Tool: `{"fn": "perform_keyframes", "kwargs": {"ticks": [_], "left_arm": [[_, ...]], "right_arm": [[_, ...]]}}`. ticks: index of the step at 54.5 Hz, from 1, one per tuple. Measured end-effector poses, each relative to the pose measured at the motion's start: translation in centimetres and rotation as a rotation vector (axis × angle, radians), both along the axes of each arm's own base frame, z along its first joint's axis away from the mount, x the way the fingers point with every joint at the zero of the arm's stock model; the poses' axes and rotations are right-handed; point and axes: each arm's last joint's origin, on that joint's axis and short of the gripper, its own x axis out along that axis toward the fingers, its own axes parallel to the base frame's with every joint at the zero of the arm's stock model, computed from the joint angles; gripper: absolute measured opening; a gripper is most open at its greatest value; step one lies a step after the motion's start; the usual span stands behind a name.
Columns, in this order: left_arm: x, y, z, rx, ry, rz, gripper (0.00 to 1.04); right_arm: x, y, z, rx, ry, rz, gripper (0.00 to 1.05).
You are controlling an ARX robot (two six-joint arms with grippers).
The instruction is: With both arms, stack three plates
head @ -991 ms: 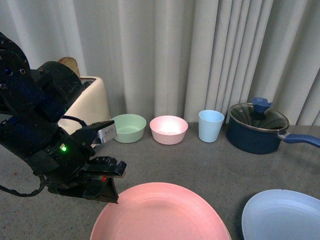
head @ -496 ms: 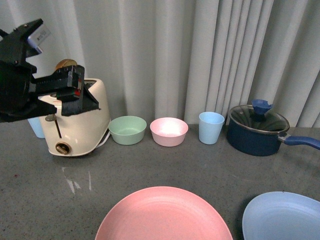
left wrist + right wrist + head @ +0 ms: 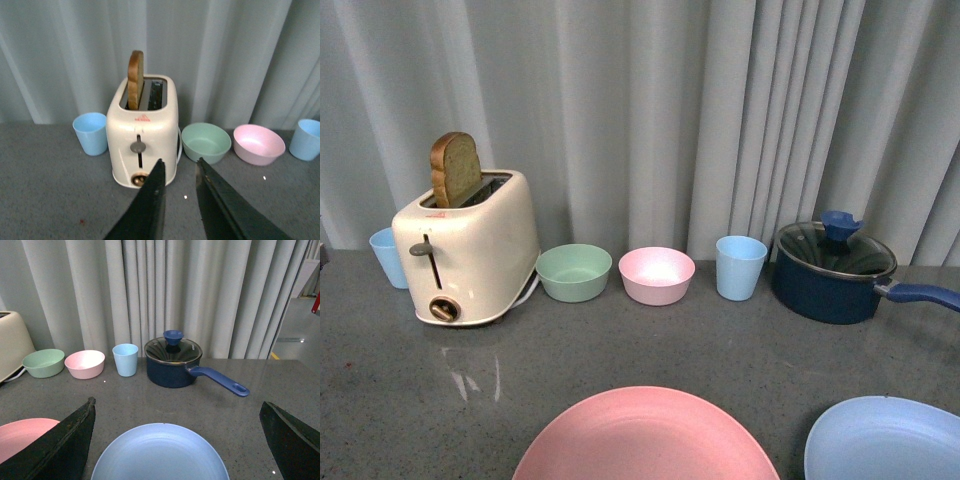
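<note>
Plates: two show, both lying flat on the grey desk (image 3: 720,340) at its near edge. The pink plate (image 3: 645,440) is on the left and the blue plate (image 3: 885,440) on the right. They are apart, with a strip of bare desk between them, and neither bears anything.

Along the back, before the curtain (image 3: 650,110), stands a row. From left to right:
- one pale blue cup (image 3: 388,256)
- one cream toaster (image 3: 470,250) with one slice of bread (image 3: 453,168) standing up out of it
- two bowls, the green bowl (image 3: 574,272) just beside the pink bowl (image 3: 657,275)
- a second cup (image 3: 740,267), also blue
- one dark blue pot (image 3: 832,285) under a glass lid (image 3: 836,248), its handle (image 3: 920,294) pointing right

That makes two plates, two bowls and two cups.

The left claw (image 3: 179,167) faces the toaster. Its two fingers (image 3: 152,210) are parted by a narrow gap and grasp nothing. The right claw (image 3: 177,407) is spread wide, released, with the blue plate showing between its fingers.
</note>
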Motion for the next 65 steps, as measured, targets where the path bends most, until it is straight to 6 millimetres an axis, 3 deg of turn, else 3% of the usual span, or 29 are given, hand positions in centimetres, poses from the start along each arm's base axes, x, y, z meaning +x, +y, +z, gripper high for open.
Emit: {"fn": "perform_keyframes", "kwargs": {"ticks": [11,26,65], "left_arm": [[-3.2,1.4,-0.3,0.002,-0.01,0.014,0.04],[-7.0,1.5,-1.7,0.002,-0.002,0.008,0.04],[-11.0,1.5,-0.4,0.002,-0.04,0.008,0.04]], "right_arm": [[0.0,0.0,0.0,0.0,0.0,0.0,0.97],[0.0,0.0,0.0,0.0,0.0,0.0,0.97],[0.0,0.0,0.0,0.0,0.0,0.0,0.97]]}}
